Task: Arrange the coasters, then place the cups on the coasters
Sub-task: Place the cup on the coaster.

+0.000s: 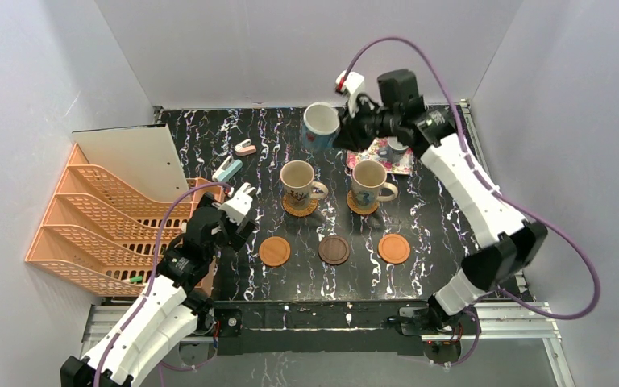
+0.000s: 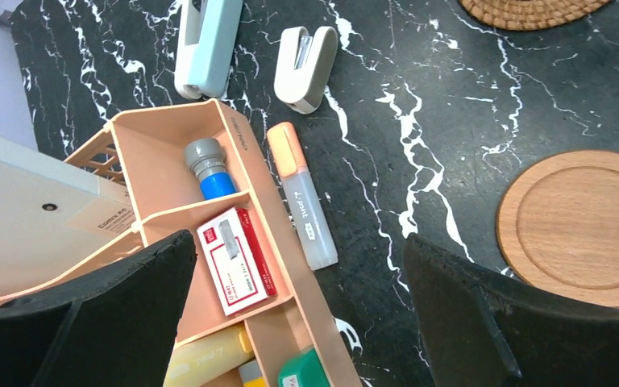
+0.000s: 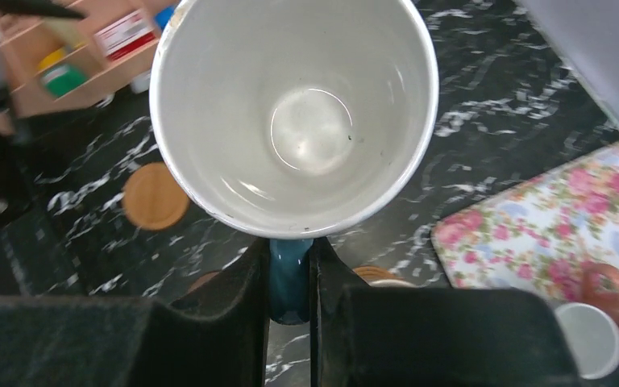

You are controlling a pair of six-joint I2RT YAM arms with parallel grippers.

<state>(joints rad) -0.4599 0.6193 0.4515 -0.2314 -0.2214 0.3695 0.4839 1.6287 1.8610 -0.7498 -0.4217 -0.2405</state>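
Overhead, the right fingers (image 1: 345,131) hold a white-lined mug (image 1: 320,127) clear of the tabletop (image 1: 306,278) beside the floral tray (image 1: 383,157), likely bound for one of three bare coasters (image 1: 334,249) well nearer the bases. Left wrist: the left fingers (image 2: 129,306) gape empty, a smooth coaster (image 2: 584,226) just outside one tip, organizer wall (image 2: 242,161) under the other. Right wrist: its blue handle (image 3: 288,278) is clamped tight between them, open marble below.

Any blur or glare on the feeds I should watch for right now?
Right wrist: mug fills the frame, a soft sheen on its bottom, table behind blurred. Left wrist: sharp, its own fingers just dark shapes. Top view: even light, no glare.
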